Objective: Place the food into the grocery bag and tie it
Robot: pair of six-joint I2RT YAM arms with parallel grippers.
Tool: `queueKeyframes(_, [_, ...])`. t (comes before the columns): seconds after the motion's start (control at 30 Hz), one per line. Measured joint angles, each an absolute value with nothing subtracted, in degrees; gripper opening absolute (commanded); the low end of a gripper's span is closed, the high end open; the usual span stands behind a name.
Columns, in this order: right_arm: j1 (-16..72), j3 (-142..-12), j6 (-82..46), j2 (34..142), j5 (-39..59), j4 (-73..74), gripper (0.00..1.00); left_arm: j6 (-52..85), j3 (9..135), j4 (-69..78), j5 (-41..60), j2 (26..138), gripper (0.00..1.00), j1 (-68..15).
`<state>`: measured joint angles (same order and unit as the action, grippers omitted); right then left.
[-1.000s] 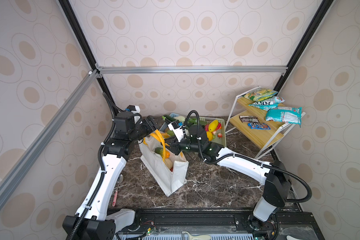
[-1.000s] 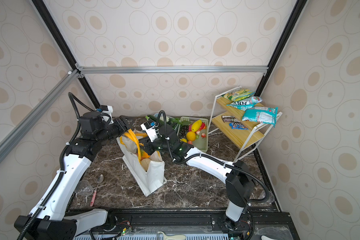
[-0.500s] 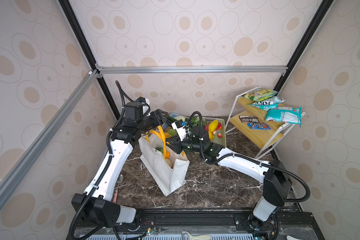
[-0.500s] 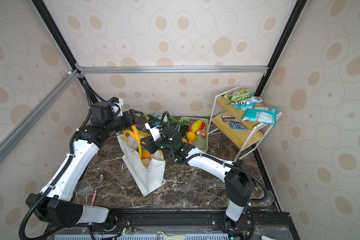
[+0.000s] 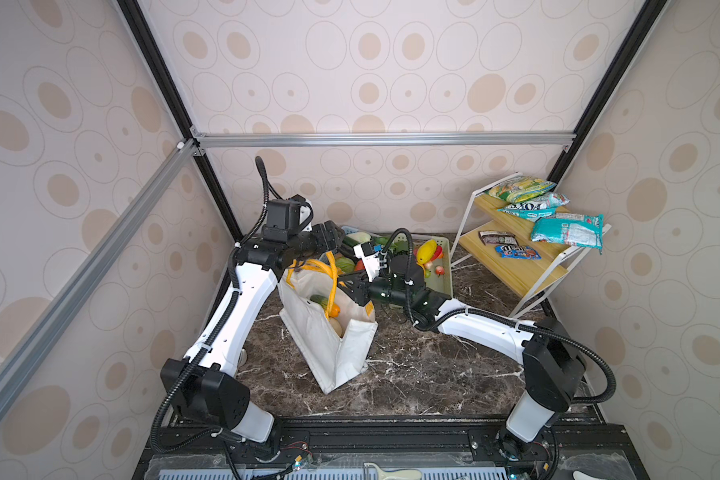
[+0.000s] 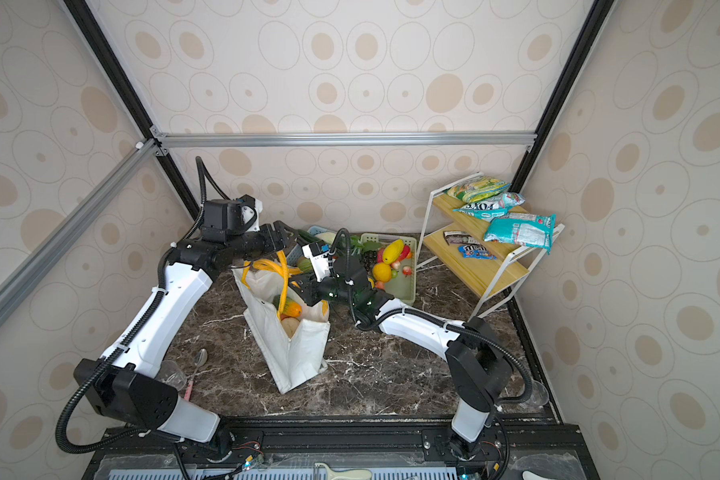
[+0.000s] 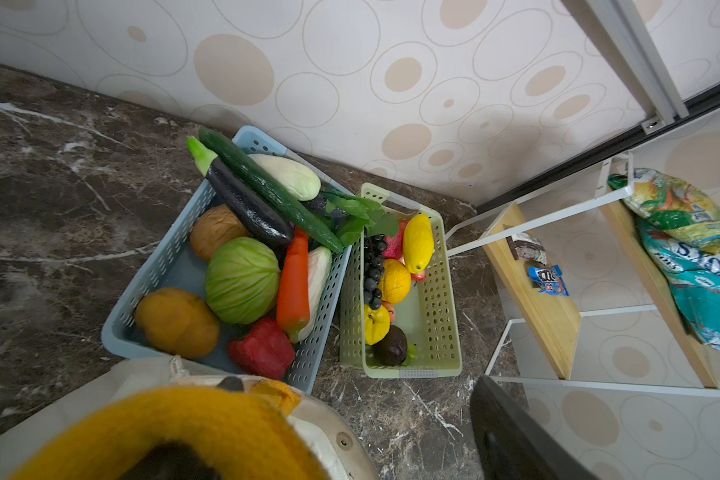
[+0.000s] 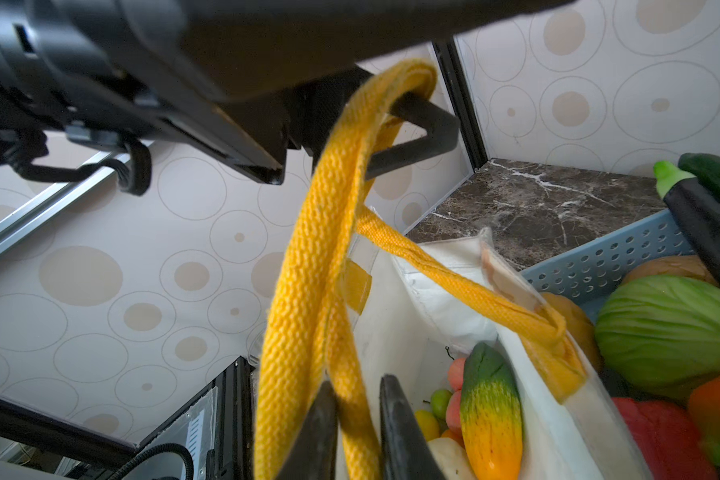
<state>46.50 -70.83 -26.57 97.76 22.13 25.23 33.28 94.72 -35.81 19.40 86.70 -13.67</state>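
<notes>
Right wrist: right fingers [image 8: 404, 436] pinch the strap [image 8: 304, 270] above the bag [image 8: 391, 324]. Left fingers [image 8: 429, 120] just spread wide, merely hooking it; untied.

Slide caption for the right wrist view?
Right gripper pinching a yellow strap of the grocery bag, toy fruit inside; strap loop draped over a finger of the left gripper.

The left fingers [image 8: 418, 112] have risen toward the back and spread wider, drawing the yellow handles [image 8: 308, 291] up.
</notes>
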Motion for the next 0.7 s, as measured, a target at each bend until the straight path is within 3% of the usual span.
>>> queueKeyframes(0.7, [42.19, -68.71, -27.44, 97.71, 31.57, 31.03, 0.19, 29.8, 97.93, -39.94, 19.16, 90.76, 0.9, -15.79])
